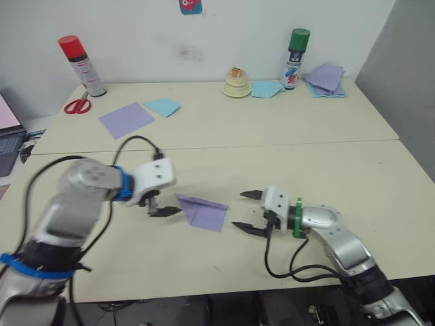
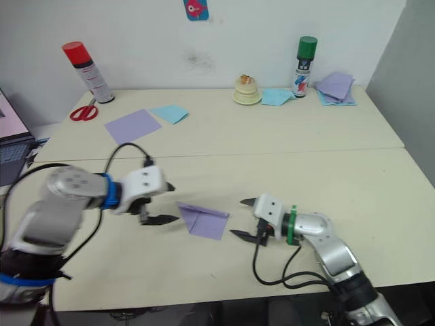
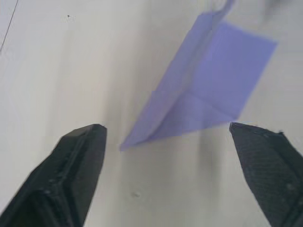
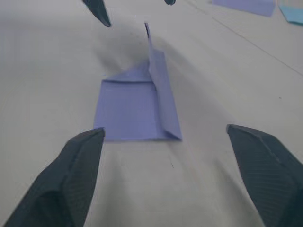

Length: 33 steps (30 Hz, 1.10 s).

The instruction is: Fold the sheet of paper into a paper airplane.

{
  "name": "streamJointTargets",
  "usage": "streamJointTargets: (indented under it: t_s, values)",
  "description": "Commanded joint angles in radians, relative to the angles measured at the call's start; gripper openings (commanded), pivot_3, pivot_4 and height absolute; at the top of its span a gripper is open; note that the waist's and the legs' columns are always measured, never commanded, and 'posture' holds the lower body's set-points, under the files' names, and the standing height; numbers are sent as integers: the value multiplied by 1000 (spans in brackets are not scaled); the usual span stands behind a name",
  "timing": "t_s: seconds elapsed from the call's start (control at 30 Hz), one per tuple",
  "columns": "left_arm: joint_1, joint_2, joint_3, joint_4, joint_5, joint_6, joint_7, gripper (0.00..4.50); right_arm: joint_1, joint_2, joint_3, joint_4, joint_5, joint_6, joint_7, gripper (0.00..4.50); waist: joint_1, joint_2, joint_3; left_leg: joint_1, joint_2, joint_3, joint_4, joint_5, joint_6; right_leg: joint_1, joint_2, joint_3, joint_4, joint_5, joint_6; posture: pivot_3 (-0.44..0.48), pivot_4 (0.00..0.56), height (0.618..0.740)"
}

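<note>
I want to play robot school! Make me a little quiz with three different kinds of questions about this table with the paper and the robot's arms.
1. True or false: the left gripper is squeezing the paper airplane.
2. Pick one. What lies beside the red-capped spray can? A) a spoon B) red-handled scissors C) a cup
3. Fill in: the folded lavender paper lies on the table ______ the two grippers.

Key
1. False. Its jaws are open and the paper lies free, just past them.
2. B.
3. Between. The right gripper is on its other side, jaws open too.
</note>
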Motion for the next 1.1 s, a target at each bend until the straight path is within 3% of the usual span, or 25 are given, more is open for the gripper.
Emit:
streamJointTargets:
  t_s: [0.03, 0.13, 0.23, 0.4, 0.57, 0.83, 1.1]
  values:
    - [77, 26, 235, -35, -173, 83, -25, 4474, -64, 92, 23, 66, 2, -10, -34, 4148, 3, 0, 0, 0, 0, 0, 0, 0, 0, 0, 0, 0, 0, 0, 0, 0, 150, 740]
    - [137, -2, 365, -99, -295, 185, 19, 4474, -122, 185, 4, 146, 20, 40, -81, 4148, 6, 0, 0, 0, 0, 0, 0, 0, 0, 0, 0, 0, 0, 1, -1, 0, 150, 740]
    - [184, -35, 413, -183, -390, 262, 81, 4500, -154, 190, 24, 204, 14, 35, -35, 3550, 23, -1, 0, 0, -1, -1, 1, 0, -1, 1, -1, 0, -2, 1, -2, 0, 150, 740]
    - [224, -70, 432, -244, -449, 293, 214, 4500, -176, 162, 16, 232, 20, 2, 22, 1625, 31, -1, 0, 0, -3, 0, 1, 0, -1, 1, -4, 1, -1, 1, -2, 0, 150, 740]
    - [289, -66, 456, -264, -488, 290, 283, 4500, -184, 100, 11, 264, 11, -80, 93, 16, 29, -1, 0, 1, -2, 1, 0, 0, -1, 1, -4, 1, -1, 1, -2, 0, 150, 740]
    - [353, -43, 459, -237, -511, 230, 318, 4500, -232, -7, -26, 352, 11, -297, 214, 16, 30, -1, 0, 2, -2, 3, 0, 0, -1, 1, -3, 2, -2, 1, -2, 0, 150, 740]
    - [328, -46, 395, -221, -533, 191, 356, 4500, -251, -18, -33, 487, 11, -403, 283, 16, 30, -1, 0, 2, -2, 3, 0, 0, -1, 1, -4, 2, -2, 1, -2, 0, 150, 740]
